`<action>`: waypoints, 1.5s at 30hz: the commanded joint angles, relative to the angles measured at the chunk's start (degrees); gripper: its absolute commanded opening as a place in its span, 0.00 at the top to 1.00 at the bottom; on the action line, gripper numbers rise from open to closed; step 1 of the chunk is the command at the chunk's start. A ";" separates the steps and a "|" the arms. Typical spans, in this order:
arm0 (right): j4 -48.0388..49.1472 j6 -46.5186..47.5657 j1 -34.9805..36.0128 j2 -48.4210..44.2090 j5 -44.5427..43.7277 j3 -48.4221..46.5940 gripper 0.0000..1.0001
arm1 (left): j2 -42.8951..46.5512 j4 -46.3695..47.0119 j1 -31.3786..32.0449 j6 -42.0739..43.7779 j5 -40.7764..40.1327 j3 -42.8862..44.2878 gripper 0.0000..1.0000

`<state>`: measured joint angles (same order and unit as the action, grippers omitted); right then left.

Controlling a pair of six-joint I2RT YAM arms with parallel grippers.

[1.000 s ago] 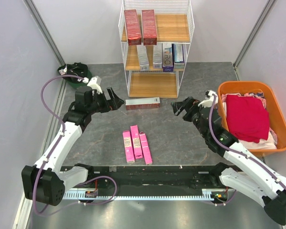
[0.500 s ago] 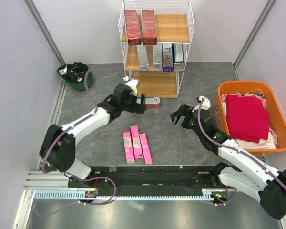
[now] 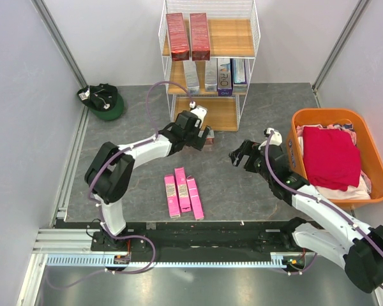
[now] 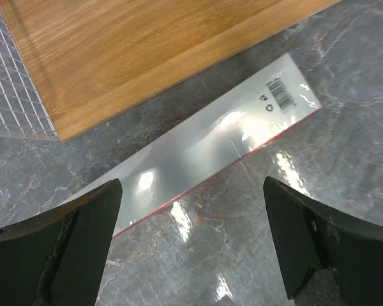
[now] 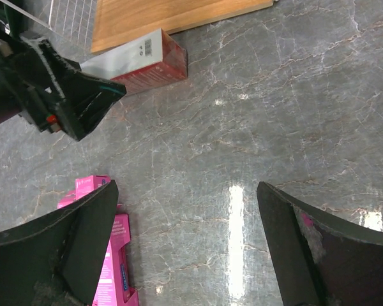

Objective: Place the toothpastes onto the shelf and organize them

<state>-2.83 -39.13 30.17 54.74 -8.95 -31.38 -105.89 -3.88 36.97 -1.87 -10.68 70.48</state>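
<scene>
Shelf (image 3: 233, 37) carries two red boxes (image 3: 188, 36), four silver-blue boxes (image 3: 210, 75) — in front of it, one red box (image 4: 210, 146), three pink boxes (image 3: 182, 191). Left fingers (image 4: 83, 242), right fingers (image 5: 70, 242) spread.

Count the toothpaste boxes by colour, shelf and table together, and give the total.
Dark red boxes: 3, two on the shelf's top board, one on the table below the open left gripper.
Bright pink boxes: 3, all on the table.
Silver, blue and purple boxes: 4, all on the shelf's middle board.
Total: 10
</scene>
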 commanded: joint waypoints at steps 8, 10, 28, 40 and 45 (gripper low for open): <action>0.02 0.11 -1.08 -1.92 2.18 1.67 0.02 | -5.73 3.70 0.65 3.54 -5.94 4.76 0.00; -0.24 0.11 -1.17 -2.53 2.18 1.84 0.02 | -5.82 3.36 0.65 3.10 -4.27 4.58 0.02; -0.60 0.11 -1.43 -3.32 2.80 1.85 0.02 | 1.55 7.04 6.97 -3.31 1.71 -11.14 0.18; -0.51 0.02 -1.43 -3.33 2.71 1.84 0.02 | 14.91 13.98 13.65 -8.86 -6.89 -25.74 0.15; -0.16 0.02 -1.43 -2.53 3.06 1.93 0.02 | 18.70 14.60 13.22 -6.57 -9.89 -25.48 0.09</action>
<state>-4.12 -39.20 29.02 51.79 -6.20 -29.43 -89.82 11.84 50.76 -6.63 -16.91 44.93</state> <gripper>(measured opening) 0.979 0.894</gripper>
